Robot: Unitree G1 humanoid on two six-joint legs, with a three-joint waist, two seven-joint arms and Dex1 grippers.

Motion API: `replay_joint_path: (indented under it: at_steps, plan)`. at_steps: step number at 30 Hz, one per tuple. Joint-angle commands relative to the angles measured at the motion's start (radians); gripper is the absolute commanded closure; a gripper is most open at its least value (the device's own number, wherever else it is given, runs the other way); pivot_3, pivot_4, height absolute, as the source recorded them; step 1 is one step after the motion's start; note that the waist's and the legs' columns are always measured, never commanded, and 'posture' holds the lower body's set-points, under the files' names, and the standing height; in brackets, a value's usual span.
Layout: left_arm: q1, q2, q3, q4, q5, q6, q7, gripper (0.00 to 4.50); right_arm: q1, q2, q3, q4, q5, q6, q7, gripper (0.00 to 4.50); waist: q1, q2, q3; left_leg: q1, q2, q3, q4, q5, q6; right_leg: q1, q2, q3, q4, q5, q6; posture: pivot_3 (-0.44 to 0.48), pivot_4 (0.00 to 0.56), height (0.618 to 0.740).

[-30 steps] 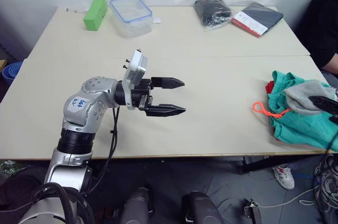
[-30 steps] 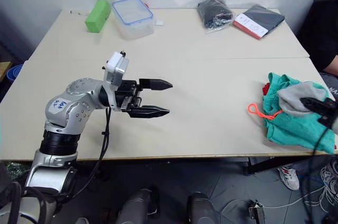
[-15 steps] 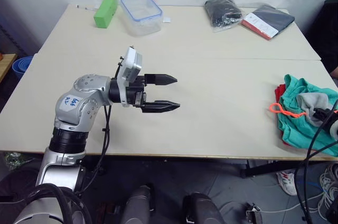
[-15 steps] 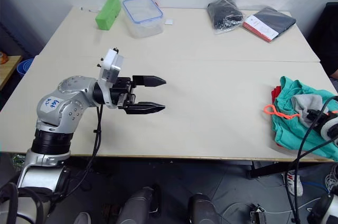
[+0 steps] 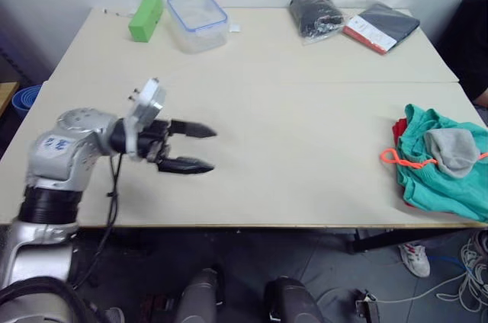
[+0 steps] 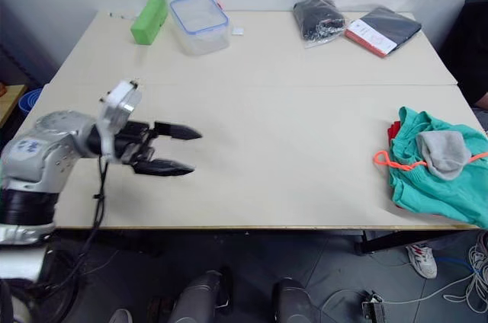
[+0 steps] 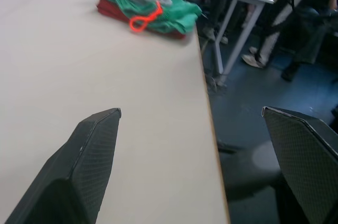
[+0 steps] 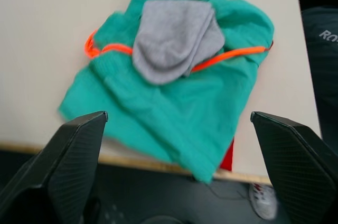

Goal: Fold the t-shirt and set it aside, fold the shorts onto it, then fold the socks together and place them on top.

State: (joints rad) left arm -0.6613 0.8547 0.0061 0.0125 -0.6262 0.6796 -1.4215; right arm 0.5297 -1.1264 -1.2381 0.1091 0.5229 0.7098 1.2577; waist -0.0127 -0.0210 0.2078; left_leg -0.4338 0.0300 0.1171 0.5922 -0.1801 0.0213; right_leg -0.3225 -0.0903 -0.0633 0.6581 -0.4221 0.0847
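The socks [image 5: 451, 149] are lying folded together as a light grey bundle on top of the shorts [image 5: 438, 178], which are sitting in a rumpled teal-green stack at the right end of the table [image 5: 305, 132], close to its front edge. The shorts' orange drawstring [image 5: 396, 158] is looping out from under the socks toward the middle of the table, and a second stretch of it is running out past the socks on the other side. The t-shirt [image 5: 399, 129] is peeking out as a red edge beneath the shorts, on the side of the stack facing the table's middle. The left gripper [image 5: 198, 148] is hovering over the table's left front area, well apart from the stack, its two black fingers spread apart and holding nothing. The right gripper [image 8: 174, 171] is hanging above the stack with its fingers wide apart, not touching the clothes. Along the table's far edge, a green block [image 5: 146, 17] is standing beside a clear lidded box [image 5: 196, 20], and a dark bagged bundle [image 5: 314, 14] is lying next to a flat dark packet [image 5: 381, 26].
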Motion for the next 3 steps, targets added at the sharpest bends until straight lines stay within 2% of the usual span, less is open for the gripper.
replay_joint_path:
  at_steps: [1, 3]
  plan:
    - [0.019, 0.045, 0.086, -0.012, -0.051, 0.003, -0.038, 0.00, 0.049, -0.020, -0.089, 0.060, -0.034, -0.105, 0.125, 0.05, 0.000, -0.001, 0.000, 0.000, 0.000, 0.000, 0.000, -0.001, 0.001, 0.000, -0.001, 0.000, 0.000, 0.000, 0.000, 0.000, 0.150, 0.740]
    - [0.022, 0.050, 0.117, 0.033, -0.044, -0.008, -0.020, 0.00, 0.040, -0.031, -0.112, 0.089, -0.026, -0.101, 0.139, 0.05, 0.000, -0.001, 0.000, 0.000, 0.000, 0.000, 0.000, -0.003, 0.003, 0.001, -0.002, 0.000, -0.001, 0.001, 0.000, 0.000, 0.150, 0.740]
